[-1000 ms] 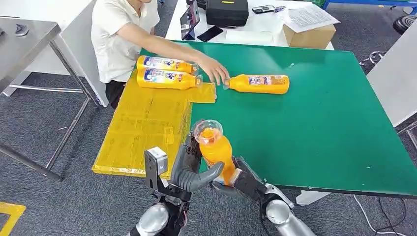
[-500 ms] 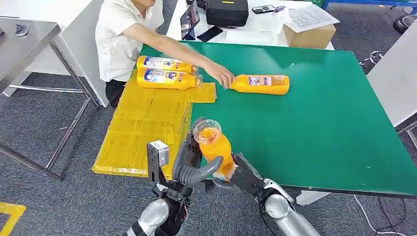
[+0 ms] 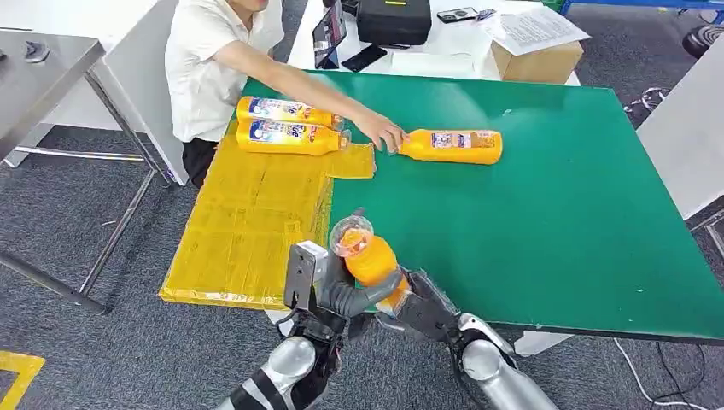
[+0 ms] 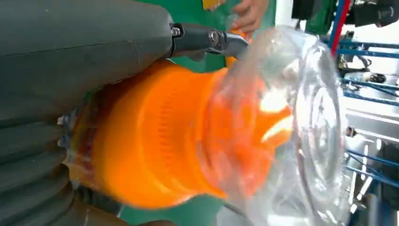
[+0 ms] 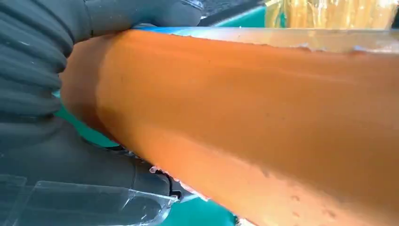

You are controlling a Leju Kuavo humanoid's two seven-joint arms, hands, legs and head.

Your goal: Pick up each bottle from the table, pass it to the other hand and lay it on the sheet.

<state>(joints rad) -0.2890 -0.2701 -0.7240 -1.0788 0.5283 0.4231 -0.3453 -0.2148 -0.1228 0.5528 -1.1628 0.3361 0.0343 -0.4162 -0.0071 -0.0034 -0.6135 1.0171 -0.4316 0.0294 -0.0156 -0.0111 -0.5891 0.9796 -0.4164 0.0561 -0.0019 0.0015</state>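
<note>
We see the left hand (image 3: 341,295) open against the bottle (image 3: 369,260) at the table's near edge, its grey thumb stretched across the orange body; in the left wrist view the fingers (image 4: 207,40) rest open by the shoulder below the clear cap. The right hand (image 3: 418,312) grips the same bottle from below at about 4 o'clock, dark fingers cupped on its base. The bottle stands nearly upright, cap tilted toward 11 o'clock, held just beside the yellow sheet (image 3: 248,222).

At 12 o'clock from the hands a second bottle (image 3: 451,145) lies on its side on the green table (image 3: 555,213), with a person's hand (image 3: 386,135) at its cap. Two more bottles (image 3: 290,126) lie side by side on the sheet's far end at 11 o'clock. Beyond the table we see a white desk (image 3: 444,61) with a cardboard box (image 3: 538,61), and grey carpet (image 3: 102,342) below.
</note>
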